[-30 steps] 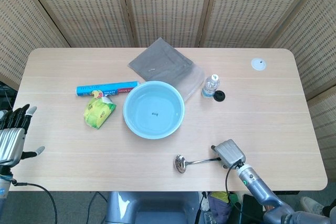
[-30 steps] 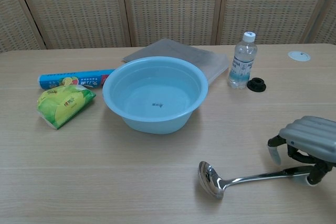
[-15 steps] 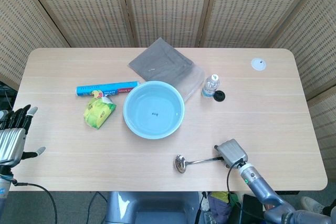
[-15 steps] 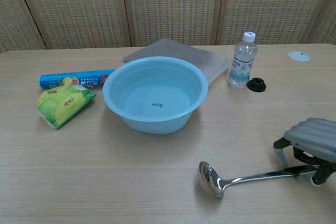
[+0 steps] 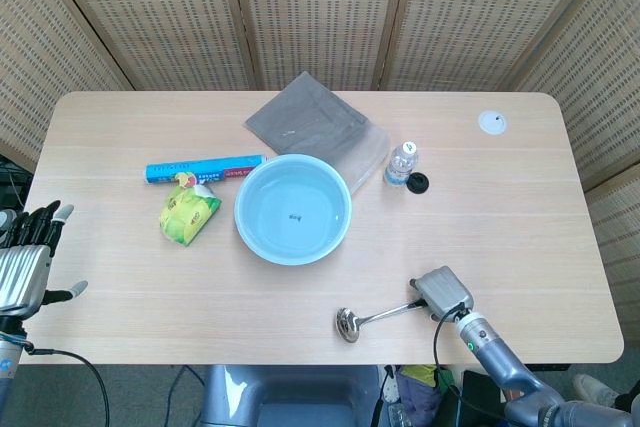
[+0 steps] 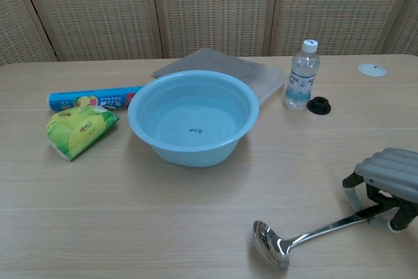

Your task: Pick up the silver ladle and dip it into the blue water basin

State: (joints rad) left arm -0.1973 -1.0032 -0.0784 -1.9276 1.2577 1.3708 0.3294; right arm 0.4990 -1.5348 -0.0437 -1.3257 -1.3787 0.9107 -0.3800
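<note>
Chest view: right hand (image 6: 386,191) has fingers closed around the ladle (image 6: 307,236) handle end, bowl near the table's front edge, basin (image 6: 192,117) well apart. Stiff, slick steel; long lever, probably wants a firm grip. Left hand (image 5: 28,257) splayed, empty.

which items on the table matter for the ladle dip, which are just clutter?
Job: ladle, held at its handle by the right hand; basin.

Clutter: bottle, cap, grey cloth, blue roll, green pouch, white disc.

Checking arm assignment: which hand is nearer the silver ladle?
Right. The right hand grips the silver ladle by its handle end; the left hand hangs off the table's opposite edge, far away.
</note>
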